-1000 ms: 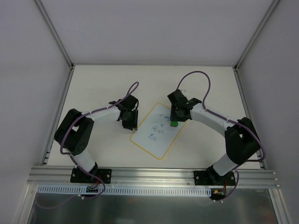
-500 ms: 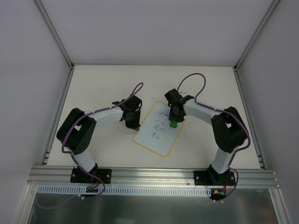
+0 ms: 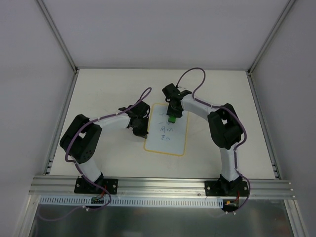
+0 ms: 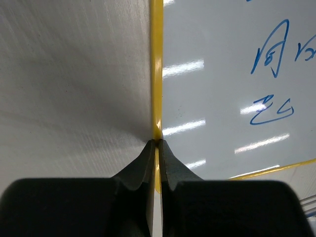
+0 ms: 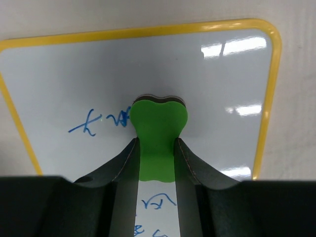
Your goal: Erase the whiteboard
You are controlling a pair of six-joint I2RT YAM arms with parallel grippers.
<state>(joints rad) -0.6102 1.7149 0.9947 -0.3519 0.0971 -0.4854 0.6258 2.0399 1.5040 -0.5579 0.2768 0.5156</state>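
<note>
Whiteboard (image 3: 165, 140): lies flat in the middle of the worktop (image 3: 108, 89), between the two arms, with its short ends toward and away from the bases.
Yellow rim (image 4: 156, 59): runs unbroken round the board's rounded corners.
Left gripper (image 4: 157, 143): fingers drawn almost together, pinching the yellow rim on the board's left long side, close to its near corner.
Right gripper (image 5: 155, 140): clamped on the green eraser (image 5: 159, 128), over the far part of the board.
Eraser: its dark felt end points at the white surface and seems to touch it, near the far rim.
Blue marks (image 4: 269, 52): handwriting down the board's middle; one scrawl sits just beside the eraser, and more shows between the right fingers.
</note>
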